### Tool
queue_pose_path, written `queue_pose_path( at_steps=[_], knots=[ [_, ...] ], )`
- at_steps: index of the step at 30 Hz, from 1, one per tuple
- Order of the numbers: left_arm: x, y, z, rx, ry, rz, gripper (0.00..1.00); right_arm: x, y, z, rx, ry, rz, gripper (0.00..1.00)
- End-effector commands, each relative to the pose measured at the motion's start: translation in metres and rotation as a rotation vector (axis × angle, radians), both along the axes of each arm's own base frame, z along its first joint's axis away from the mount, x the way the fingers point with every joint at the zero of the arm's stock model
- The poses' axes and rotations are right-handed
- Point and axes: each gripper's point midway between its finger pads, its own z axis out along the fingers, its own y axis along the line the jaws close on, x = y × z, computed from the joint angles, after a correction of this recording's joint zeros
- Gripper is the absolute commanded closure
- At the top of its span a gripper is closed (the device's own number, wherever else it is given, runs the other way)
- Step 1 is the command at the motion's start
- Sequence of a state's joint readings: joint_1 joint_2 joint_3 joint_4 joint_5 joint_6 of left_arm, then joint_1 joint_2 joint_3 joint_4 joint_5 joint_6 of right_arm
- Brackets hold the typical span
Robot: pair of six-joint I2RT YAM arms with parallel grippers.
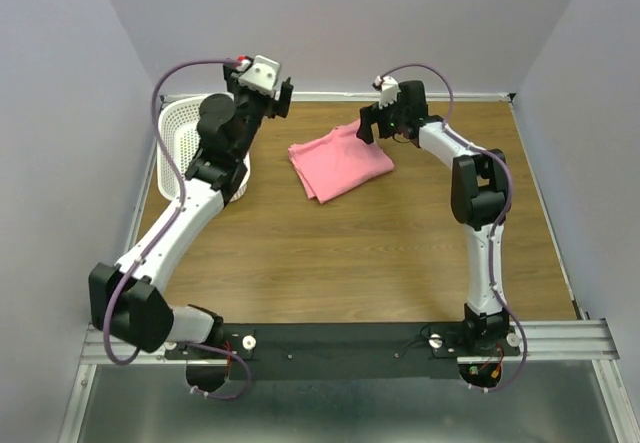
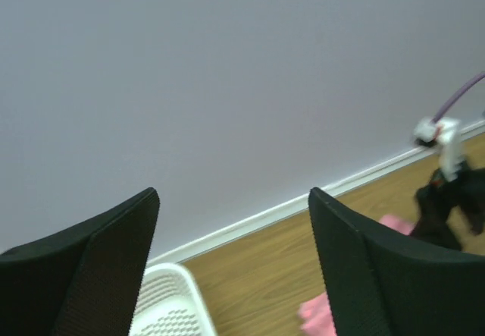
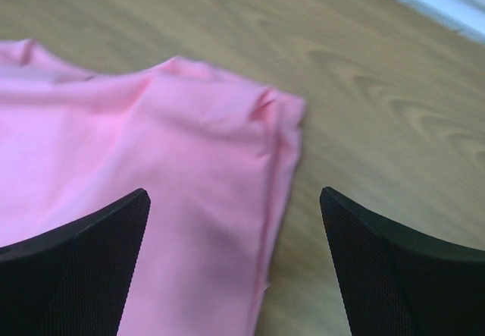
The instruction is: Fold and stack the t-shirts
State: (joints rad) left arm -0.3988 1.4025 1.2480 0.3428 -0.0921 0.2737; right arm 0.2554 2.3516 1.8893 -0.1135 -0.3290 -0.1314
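A salmon-pink t-shirt [image 1: 339, 161] lies folded into a small rectangle on the wooden table, toward the back centre. My right gripper [image 1: 371, 128] hovers open over its far right corner; in the right wrist view the folded edge of the shirt [image 3: 151, 169] lies between the two open fingers, nothing held. My left gripper [image 1: 283, 96] is raised high at the back left, above the basket, open and empty; in the left wrist view a pink edge of the shirt [image 2: 318, 315] shows low between its fingers.
A white perforated plastic basket [image 1: 185, 143] stands at the back left by the wall, under the left arm; its rim shows in the left wrist view [image 2: 170, 302]. Grey walls enclose the table on three sides.
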Motion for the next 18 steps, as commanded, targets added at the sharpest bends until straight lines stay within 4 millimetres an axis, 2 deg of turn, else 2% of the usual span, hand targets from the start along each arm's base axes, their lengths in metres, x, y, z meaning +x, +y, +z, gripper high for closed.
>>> queue_pose_path(
  at_steps=[1, 2, 3, 4, 6, 7, 8, 10, 11, 12, 13, 14, 15, 16, 18],
  knots=[
    [-0.022, -0.041, -0.081, -0.206, 0.314, -0.265, 0.21, -0.05, 0.028, 0.048, 0.179, 0.013, 0.26, 0.0],
    [-0.022, -0.05, -0.104, -0.263, 0.393, -0.301, 0.26, -0.058, 0.033, 0.045, 0.214, 0.051, 0.285, 0.0],
    [-0.026, -0.063, -0.117, -0.283, 0.45, -0.375, 0.4, -0.064, 0.034, 0.04, 0.233, 0.094, 0.282, 0.0],
    [-0.018, -0.073, -0.141, -0.292, 0.519, -0.398, 0.48, -0.071, 0.032, 0.03, 0.251, 0.148, 0.257, 0.06],
    [-0.016, -0.088, -0.164, -0.316, 0.604, -0.457, 0.62, -0.074, 0.024, 0.025, 0.248, 0.185, 0.191, 0.15],
    [-0.008, -0.094, -0.182, -0.332, 0.652, -0.465, 0.67, -0.076, 0.019, 0.022, 0.239, 0.194, 0.17, 0.25],
    [-0.006, -0.099, -0.184, -0.348, 0.659, -0.483, 0.68, -0.084, 0.011, 0.017, 0.23, 0.226, 0.111, 0.29],
    [-0.001, -0.104, -0.195, -0.361, 0.676, -0.488, 0.68, -0.091, -0.004, 0.01, 0.201, 0.24, 0.062, 0.3],
    [0.005, -0.107, -0.206, -0.365, 0.697, -0.483, 0.68, -0.099, -0.016, -0.005, 0.168, 0.264, 0.014, 0.29],
    [0.006, -0.11, -0.211, -0.367, 0.713, -0.491, 0.68, -0.104, -0.022, -0.009, 0.158, 0.278, -0.008, 0.29],
    [0.01, -0.112, -0.228, -0.371, 0.752, -0.487, 0.69, -0.106, -0.029, -0.002, 0.15, 0.258, -0.014, 0.29],
    [0.014, -0.116, -0.228, -0.375, 0.751, -0.494, 0.7, -0.118, -0.033, -0.012, 0.144, 0.288, -0.017, 0.29],
    [0.017, -0.119, -0.233, -0.381, 0.762, -0.503, 0.7, -0.121, -0.037, -0.009, 0.129, 0.269, 0.0, 0.3],
    [0.019, -0.122, -0.238, -0.387, 0.775, -0.512, 0.71, -0.124, -0.037, -0.002, 0.126, 0.251, 0.015, 0.37],
    [0.029, -0.13, -0.254, -0.406, 0.812, -0.525, 0.75, -0.132, -0.032, -0.004, 0.153, 0.276, 0.041, 0.48]
  ],
)
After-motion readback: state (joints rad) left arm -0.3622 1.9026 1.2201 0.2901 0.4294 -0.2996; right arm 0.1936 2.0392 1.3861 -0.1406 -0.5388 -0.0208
